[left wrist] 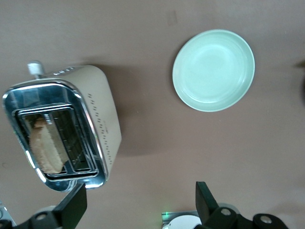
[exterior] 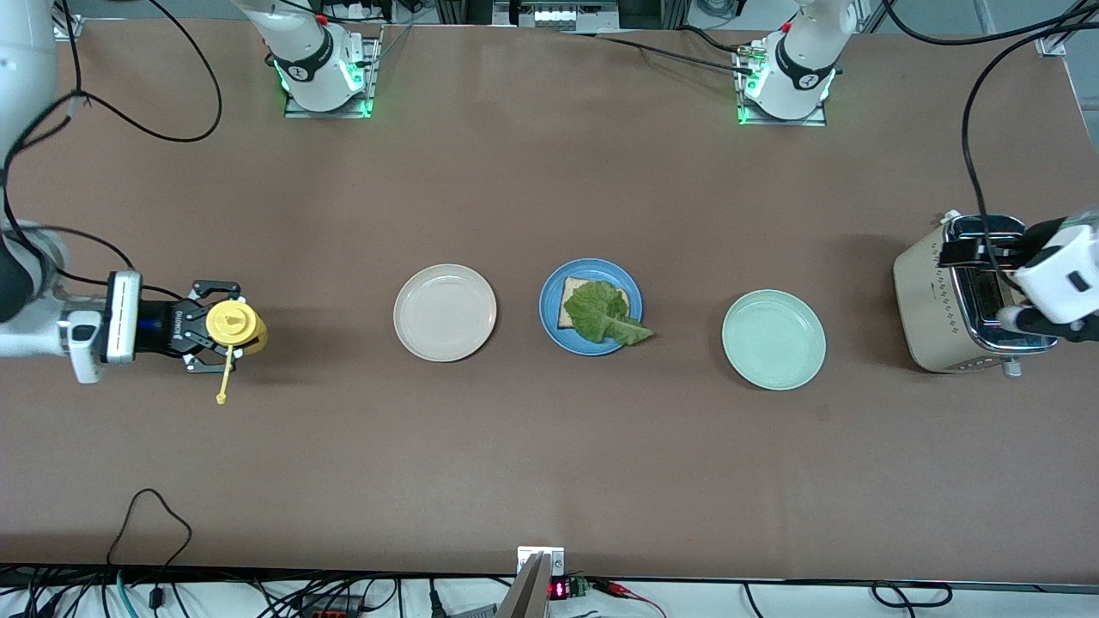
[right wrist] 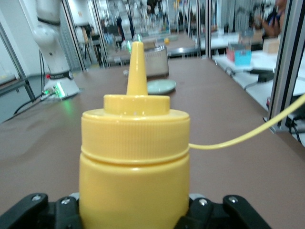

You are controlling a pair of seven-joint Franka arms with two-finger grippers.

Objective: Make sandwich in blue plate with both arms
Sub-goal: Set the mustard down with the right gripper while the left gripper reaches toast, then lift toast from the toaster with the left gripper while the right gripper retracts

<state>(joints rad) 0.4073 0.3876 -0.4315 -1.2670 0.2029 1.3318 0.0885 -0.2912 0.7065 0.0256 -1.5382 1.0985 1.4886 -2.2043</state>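
My left gripper [left wrist: 138, 205] hangs over the toaster [exterior: 962, 296] at the left arm's end of the table, fingers [left wrist: 71, 205] spread wide and holding nothing. In the left wrist view one slice of toast [left wrist: 45, 145] stands on edge in a slot, its long axis running along the slot; the second slot beside it looks empty. That slice sits just off to one side of the line between my fingertips, so the coming move, as I judge it, turns on centring over the slot and turning the jaws to straddle the slice across its thin dimension.

My right gripper [exterior: 209, 330] is at the right arm's end of the table, clamped on the yellow squeeze bottle [exterior: 233, 326], which stands upright, its cap dangling on a tether. This arm is moving.

The blue plate [exterior: 549, 319] is well away from the toaster, with the mint-green plate [exterior: 774, 340] between them and the cream plate [exterior: 445, 312] next toward the right arm's end. On the blue plate lie one bread slice [exterior: 573, 307] and a lettuce leaf [exterior: 608, 316] on top, its tip overhanging the rim. The top slice is missing.

Hidden: the front view cuts off my left gripper's fingers and the toast; how deep the slice sits cannot be told.
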